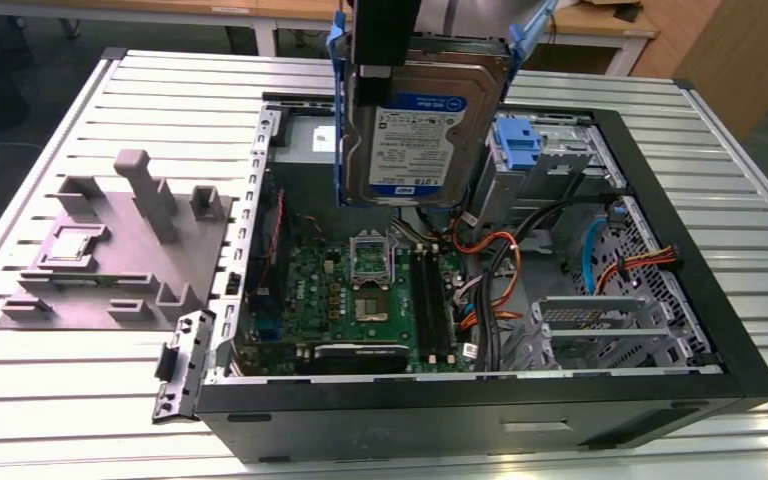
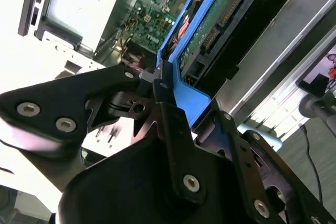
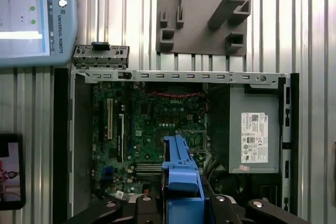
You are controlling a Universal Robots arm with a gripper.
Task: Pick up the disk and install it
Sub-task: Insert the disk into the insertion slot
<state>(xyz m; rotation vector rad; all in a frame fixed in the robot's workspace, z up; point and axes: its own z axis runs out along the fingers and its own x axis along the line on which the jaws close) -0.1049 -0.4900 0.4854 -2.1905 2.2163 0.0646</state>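
The disk (image 1: pixel 418 140) hangs upright above the open computer case (image 1: pixel 704 330), its white and blue label facing the exterior camera and its blue carrier frame along both edges. My gripper (image 1: pixel 381 60) comes down from above and is shut on the disk's upper end. In the second wrist view the black fingers (image 2: pixel 170 114) clamp the blue frame of the disk (image 2: pixel 220 19), whose green circuit side shows. In the first wrist view the disk's blue frame (image 3: pixel 181 174) sits between the gripper (image 3: pixel 181 205) arms, above the motherboard.
A grey plastic stand with upright posts (image 1: pixel 124 250) (image 3: pixel 210 9) lies on the slatted table at the exterior view's left of the case. Inside the case are a bare blue bracket (image 1: pixel 520 145), a metal drive cage (image 1: pixel 598 325) and loose cables (image 1: pixel 491 270). A teach pendant (image 3: pixel 31 19) lies nearby.
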